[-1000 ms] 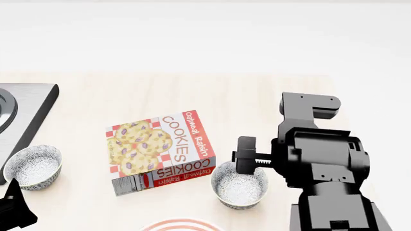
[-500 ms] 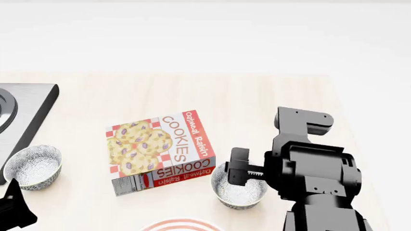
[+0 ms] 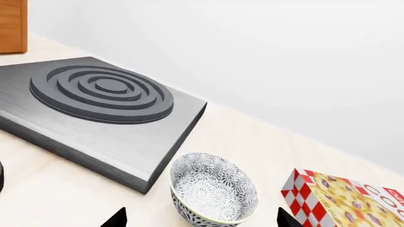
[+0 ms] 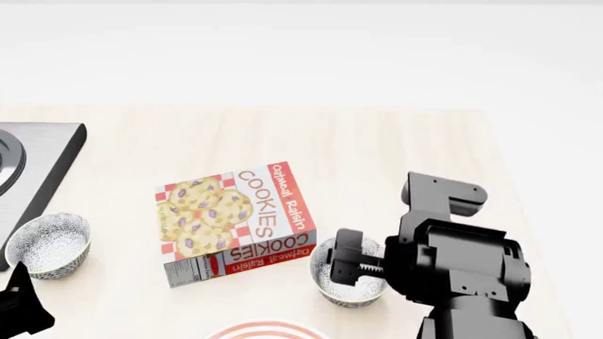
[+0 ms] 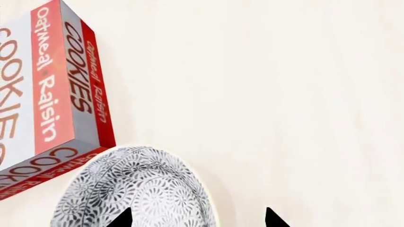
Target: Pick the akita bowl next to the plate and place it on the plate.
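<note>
The target bowl stands on the table, just beside the near right corner of the cookie box and just above the plate, whose red-ringed rim shows only at the bottom edge of the head view; this is the bowl next to the plate, so it is the one to pick. A second bowl of the same pattern stands well apart at the left, beside the hob; it is not the target.

Right gripper: positioned over the target bowl, arm to the right of it in the head view, overlapping only its right edge; in the wrist view two dark fingertips show at the frame edge, one over the bowl's interior, the other outside over the table; the jaws are parted, straddling the rim wall, and hold nothing. This placement suits a pinch on the rim, judged the step in hand.

Left gripper: idle near the second bowl; its tips are spread wide either side of that bowl, gripping nothing.

Caution: the box touches or nearly touches the target bowl; a sideways nudge could shift both.
</note>
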You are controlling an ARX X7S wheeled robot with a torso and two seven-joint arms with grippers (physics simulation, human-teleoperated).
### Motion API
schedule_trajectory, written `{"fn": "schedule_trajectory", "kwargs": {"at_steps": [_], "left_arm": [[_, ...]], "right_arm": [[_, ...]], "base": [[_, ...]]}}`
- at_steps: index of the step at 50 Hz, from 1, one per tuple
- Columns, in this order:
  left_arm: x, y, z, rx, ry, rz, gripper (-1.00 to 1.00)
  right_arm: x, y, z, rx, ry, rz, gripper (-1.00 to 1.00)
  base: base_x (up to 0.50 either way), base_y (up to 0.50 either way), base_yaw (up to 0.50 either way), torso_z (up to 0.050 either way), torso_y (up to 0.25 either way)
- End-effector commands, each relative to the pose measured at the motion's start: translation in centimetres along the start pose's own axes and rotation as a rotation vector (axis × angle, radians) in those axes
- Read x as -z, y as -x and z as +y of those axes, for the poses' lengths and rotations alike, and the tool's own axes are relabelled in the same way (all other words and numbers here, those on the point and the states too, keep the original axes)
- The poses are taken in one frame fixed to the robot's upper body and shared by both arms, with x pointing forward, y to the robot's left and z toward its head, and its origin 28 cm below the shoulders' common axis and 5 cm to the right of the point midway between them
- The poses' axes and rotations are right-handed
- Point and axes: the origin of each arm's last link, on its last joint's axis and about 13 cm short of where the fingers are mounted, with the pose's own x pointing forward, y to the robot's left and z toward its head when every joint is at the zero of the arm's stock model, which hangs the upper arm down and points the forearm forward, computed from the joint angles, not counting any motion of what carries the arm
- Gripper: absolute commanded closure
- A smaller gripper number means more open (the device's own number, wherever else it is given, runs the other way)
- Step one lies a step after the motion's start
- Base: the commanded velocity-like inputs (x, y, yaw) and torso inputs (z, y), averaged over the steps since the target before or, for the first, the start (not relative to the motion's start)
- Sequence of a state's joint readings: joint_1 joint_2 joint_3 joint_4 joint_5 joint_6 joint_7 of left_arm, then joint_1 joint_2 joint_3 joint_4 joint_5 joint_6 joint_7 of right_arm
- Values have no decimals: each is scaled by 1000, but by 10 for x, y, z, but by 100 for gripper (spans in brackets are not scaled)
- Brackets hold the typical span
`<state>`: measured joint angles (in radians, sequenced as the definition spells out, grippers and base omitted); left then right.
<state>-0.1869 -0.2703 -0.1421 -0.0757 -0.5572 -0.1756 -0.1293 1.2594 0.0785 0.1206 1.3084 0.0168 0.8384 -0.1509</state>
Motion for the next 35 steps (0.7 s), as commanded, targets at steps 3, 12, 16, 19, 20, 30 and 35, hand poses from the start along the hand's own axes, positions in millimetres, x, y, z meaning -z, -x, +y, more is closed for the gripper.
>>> {"fn": "schedule_trajectory", "kwargs": {"at_steps": [3,12,16,19,20,30,35], "left_arm": [[1,0,0,0,0,0,-100],[0,0,0,0,0,-1,-100],[0,0,0,0,0,-1,-100],[0,0,0,0,0,0,-100],[-1,0,0,0,0,0,-100],[-1,1,0,0,0,0,-100],[0,0,0,0,1,0,-100]], "right_arm": [[4,-1,-2,-4,-13,19,-100],[7,-2,-3,-7,-24,27,-100],[7,-2,-3,-12,-22,30,-100],[7,-2,-3,-14,-18,31,-100],[7,-2,-3,-14,-17,33,-100],[8,-3,-3,-16,-21,40,-100],[10,-3,-3,-20,-26,43,-100]], "base": [[0,0,0,0,0],[0,0,0,0,0],[0,0,0,0,0],[0,0,0,0,0],[0,0,0,0,0],[0,0,0,0,0],[0,0,0,0,0]]}}
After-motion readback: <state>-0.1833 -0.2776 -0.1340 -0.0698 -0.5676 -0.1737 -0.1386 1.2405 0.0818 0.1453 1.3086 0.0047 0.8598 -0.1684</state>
